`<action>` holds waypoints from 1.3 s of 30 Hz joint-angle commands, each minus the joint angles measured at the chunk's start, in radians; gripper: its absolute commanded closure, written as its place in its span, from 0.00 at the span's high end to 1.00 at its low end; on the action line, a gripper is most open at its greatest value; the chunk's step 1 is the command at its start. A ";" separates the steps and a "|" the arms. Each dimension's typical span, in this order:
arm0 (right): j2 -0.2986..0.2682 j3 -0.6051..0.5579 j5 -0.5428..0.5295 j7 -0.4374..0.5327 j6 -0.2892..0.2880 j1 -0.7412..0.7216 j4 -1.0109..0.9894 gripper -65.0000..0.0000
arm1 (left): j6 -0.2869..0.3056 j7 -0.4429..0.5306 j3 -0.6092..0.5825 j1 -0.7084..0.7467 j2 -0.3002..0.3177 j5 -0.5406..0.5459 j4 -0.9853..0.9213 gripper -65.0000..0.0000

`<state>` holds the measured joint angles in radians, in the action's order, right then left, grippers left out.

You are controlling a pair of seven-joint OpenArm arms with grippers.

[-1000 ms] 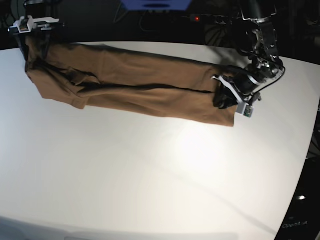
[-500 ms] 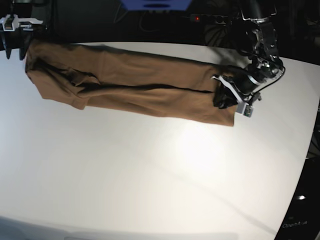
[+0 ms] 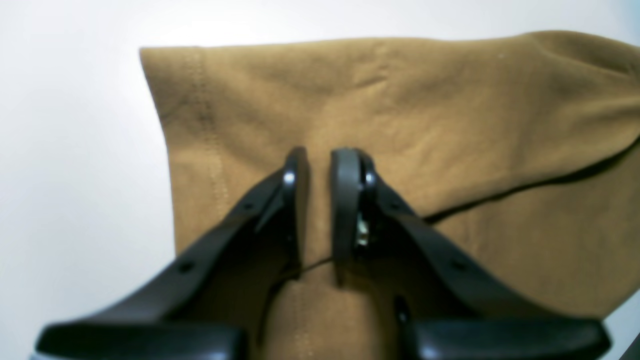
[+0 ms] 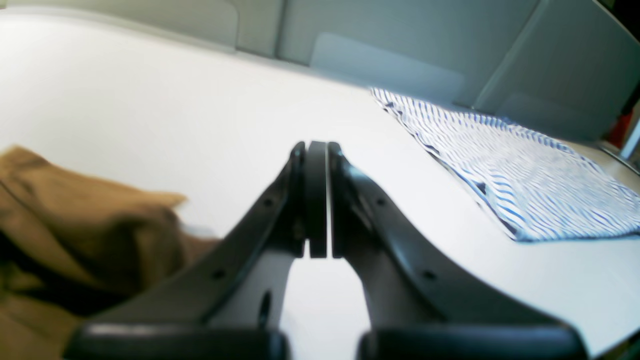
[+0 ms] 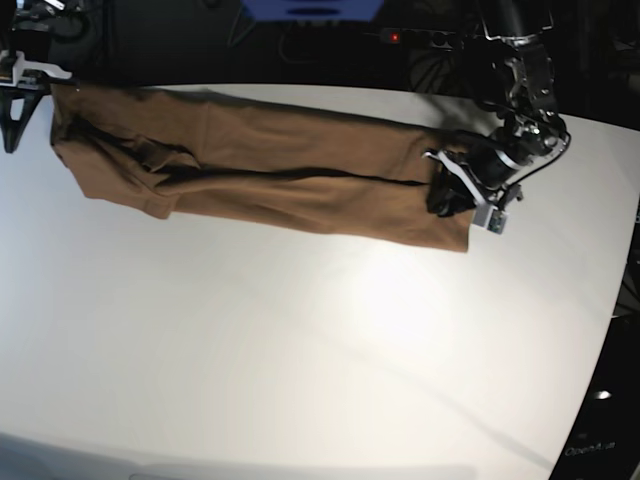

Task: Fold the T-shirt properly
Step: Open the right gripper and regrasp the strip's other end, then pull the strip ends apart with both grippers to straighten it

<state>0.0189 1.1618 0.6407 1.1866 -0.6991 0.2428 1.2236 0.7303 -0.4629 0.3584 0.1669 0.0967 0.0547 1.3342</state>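
The T-shirt [image 5: 260,175] lies as a long band running nine to three o'clock; the left gripper [image 3: 320,210], jaws barely parted, hovers over its three o'clock end; the right gripper [image 4: 316,200], jaws closed and empty, sits off the nine o'clock end.

Left tool [image 3: 320,210] angled down at the base view's right [image 5: 462,190], black fingers [image 3: 345,200] set narrowly apart with nothing pinched between them, arm reaching in from above. Right tool [image 4: 316,200] at the base view's far left edge [image 5: 15,90], fingers pressed flat together, holding nothing, lifted off the surface.
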 commanded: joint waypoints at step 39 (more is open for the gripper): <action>0.069 -0.015 0.038 -0.139 0.001 -0.059 -0.040 0.00 | -0.032 -0.280 -0.008 0.073 -0.002 -0.212 -0.046 0.14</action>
<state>0.0963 1.1496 0.6975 1.0172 -0.6991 0.1856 1.1732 0.7300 -0.4591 0.3584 0.1780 0.0967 0.0696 1.3342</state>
